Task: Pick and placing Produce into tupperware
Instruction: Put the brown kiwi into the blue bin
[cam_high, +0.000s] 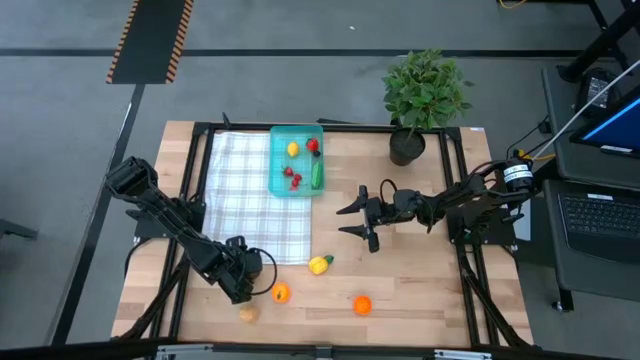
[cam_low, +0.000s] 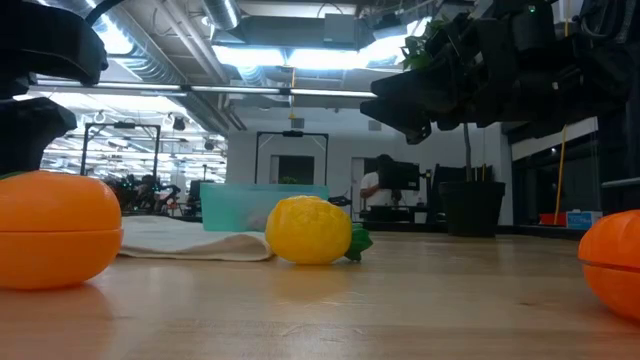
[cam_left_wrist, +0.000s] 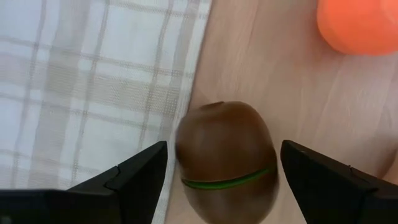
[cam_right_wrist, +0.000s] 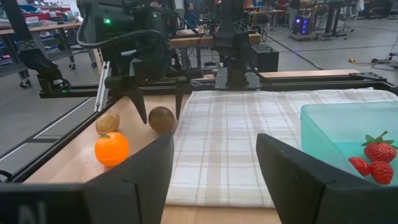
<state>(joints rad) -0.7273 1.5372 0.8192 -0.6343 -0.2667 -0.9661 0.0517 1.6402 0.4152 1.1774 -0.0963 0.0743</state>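
My left gripper (cam_left_wrist: 224, 155) is open over the near left part of the table (cam_high: 243, 282). Its fingers stand on either side of a brown produce piece (cam_left_wrist: 227, 158) with a green seam, which lies on the wood at the checked cloth's edge (cam_right_wrist: 161, 119). In the high view the gripper hides this piece. My right gripper (cam_high: 342, 222) is open and hovers mid-table, right of the cloth. The teal tupperware (cam_high: 296, 160) sits on the cloth's far right part and holds yellow, red and green pieces. A yellow piece (cam_high: 319, 264), two orange pieces (cam_high: 281, 293) (cam_high: 362, 305) and a tan piece (cam_high: 247, 313) lie on the wood.
The white checked cloth (cam_high: 260, 195) covers the table's left middle. A potted green plant (cam_high: 420, 100) stands at the far edge, right of the tupperware. Black frame rails run along the table's sides. An orange piece lies on the wood between the right gripper and the near edge.
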